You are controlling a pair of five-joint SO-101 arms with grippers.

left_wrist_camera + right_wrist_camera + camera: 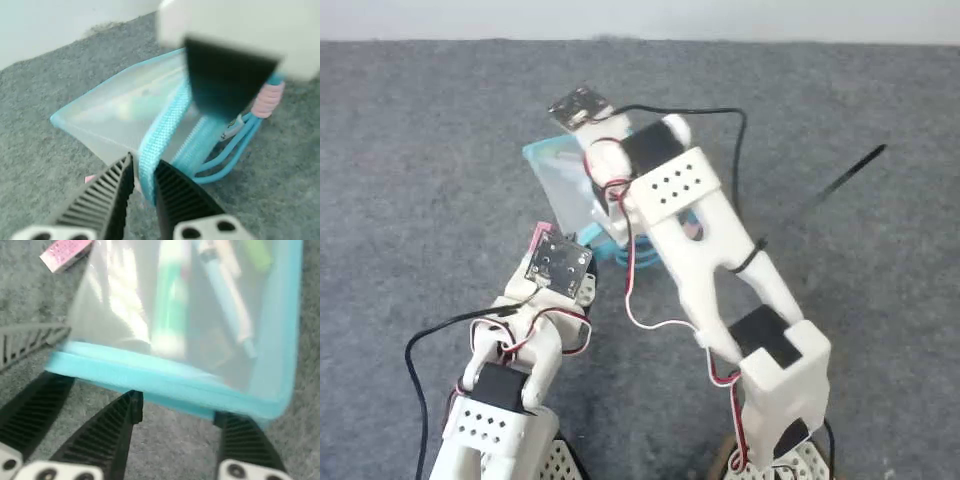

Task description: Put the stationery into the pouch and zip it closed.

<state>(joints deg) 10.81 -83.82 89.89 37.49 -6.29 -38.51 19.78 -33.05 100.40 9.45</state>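
A clear pouch with cyan trim lies on the grey carpet, and pens show through its wall. My left gripper is shut on the pouch's cyan woven band at the near corner. My right gripper stands open, its fingertips right at the pouch's cyan edge. In the high view the right arm leans over the pouch and hides much of it. A small pink eraser lies on the carpet just outside the pouch.
A cyan cord loop with a pink coiled piece hangs off the pouch's end. The left arm's camera block sits close to the right arm. Open carpet spreads to the left and at the back.
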